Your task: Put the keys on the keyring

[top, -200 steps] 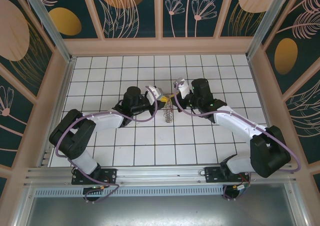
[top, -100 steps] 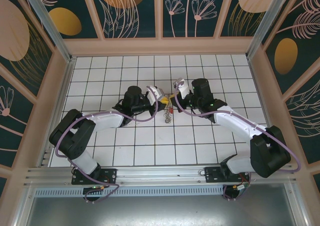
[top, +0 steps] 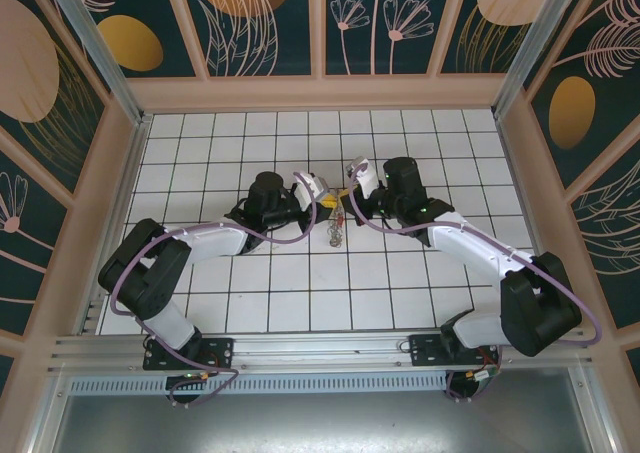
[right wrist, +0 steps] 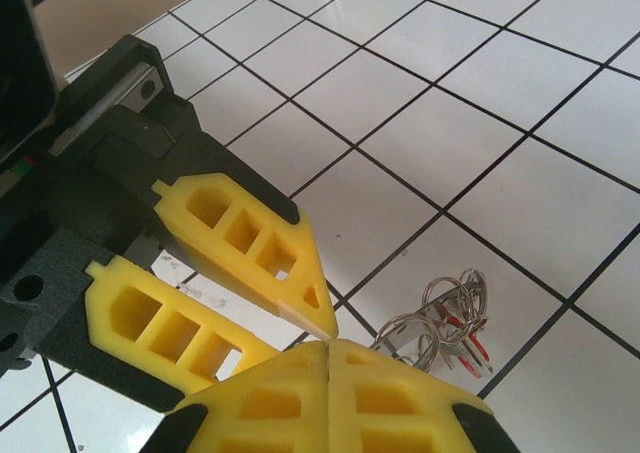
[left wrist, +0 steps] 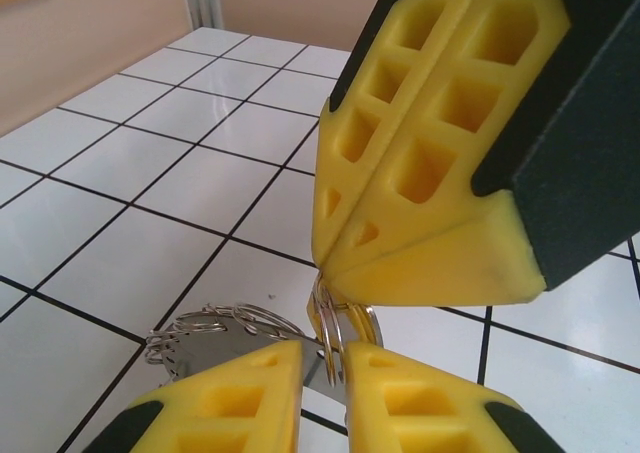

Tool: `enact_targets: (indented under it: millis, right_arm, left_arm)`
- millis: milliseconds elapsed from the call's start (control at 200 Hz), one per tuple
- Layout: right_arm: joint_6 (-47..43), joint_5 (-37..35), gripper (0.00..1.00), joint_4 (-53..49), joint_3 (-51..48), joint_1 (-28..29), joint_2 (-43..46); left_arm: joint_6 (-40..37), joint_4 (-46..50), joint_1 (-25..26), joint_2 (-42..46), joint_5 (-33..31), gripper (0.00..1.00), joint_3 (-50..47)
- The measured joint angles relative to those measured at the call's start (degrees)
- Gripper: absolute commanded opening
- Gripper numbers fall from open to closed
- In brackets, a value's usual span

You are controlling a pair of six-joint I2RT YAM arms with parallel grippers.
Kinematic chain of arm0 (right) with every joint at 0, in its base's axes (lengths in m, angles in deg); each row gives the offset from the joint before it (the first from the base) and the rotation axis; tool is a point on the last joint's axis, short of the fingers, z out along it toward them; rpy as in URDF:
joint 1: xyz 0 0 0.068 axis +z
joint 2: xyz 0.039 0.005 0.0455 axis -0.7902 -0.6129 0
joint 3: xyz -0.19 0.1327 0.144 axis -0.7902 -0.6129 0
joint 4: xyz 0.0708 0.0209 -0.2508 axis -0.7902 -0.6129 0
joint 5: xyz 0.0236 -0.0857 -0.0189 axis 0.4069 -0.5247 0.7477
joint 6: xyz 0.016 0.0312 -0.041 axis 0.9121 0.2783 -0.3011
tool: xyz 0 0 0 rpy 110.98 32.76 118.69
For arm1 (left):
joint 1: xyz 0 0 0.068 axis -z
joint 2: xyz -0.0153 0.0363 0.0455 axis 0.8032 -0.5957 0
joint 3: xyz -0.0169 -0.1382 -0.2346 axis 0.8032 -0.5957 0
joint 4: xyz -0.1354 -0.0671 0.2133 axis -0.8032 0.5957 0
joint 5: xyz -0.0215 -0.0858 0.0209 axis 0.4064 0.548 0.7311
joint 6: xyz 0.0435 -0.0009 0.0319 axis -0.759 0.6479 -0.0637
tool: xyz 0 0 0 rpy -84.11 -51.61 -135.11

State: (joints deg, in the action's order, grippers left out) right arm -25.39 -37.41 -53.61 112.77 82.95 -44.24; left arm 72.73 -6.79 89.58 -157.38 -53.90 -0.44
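**Figure.** Two grippers met over the keyring, about the middle of the tiled worktop (top: 300, 293) and somewhat nearer its far edge.

- **Left gripper:** Nearest, the left gripper (left wrist: 324, 361) held its yellow jaws a little apart. A thin wire loop (left wrist: 325, 325) stood in the gap, and whether the pads bore on it could not be told.
- **Right gripper:** Directly beyond, the right gripper (left wrist: 326, 270) had its jaws pressed together, the tips apparently nipping the top of that same loop.
- **Keyring and keys:** The keyring (left wrist: 215, 325) hung in the air from the tips, its rim fringed with small metal loops. The keys (right wrist: 468, 339), slim silver with red, were among those loops; whether they were threaded on could not be told.
- **Handling, judged by look:** The ring is light, stiff, springy wire, smooth enough to slip or swivel between foam pads. The surest hold is one loop taken across its flat faces, near the rim.
- **Surface and room:** The worktop was glossy white tile with dark joints, hard and slick, so the ring would likely skate if laid there and pushed. Beyond it, pale wooden framing and dark floral wall panels (top: 260, 13) closed in the far edge and both sides.
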Motion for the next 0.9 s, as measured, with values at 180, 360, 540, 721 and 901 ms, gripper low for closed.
enact_targets:
  millis: [180,360,540,721,901]
  right_arm:
    - [-0.3,0.0,0.0,-0.2,0.4,0.0,0.0]
    - [-0.3,0.1,0.0,-1.0,0.9,0.0,0.0]
    - [-0.5,0.2,0.0,-1.8,1.3,0.0,0.0]
    - [-0.8,0.2,0.0,-2.5,1.7,0.0,0.0]
    - [-1.5,0.1,0.0,-2.6,1.7,0.0,0.0]
  left_arm:
    - [-0.2,0.0,0.0,0.0,0.0,0.19,0.4]
    - [-0.2,0.0,0.0,0.0,0.0,0.2,0.6]
    - [-0.2,0.0,0.0,0.0,0.0,0.2,0.9]
    - [-0.2,0.0,0.0,0.0,0.0,0.18,1.2]
    - [-0.2,0.0,0.0,0.0,0.1,0.13,1.3]
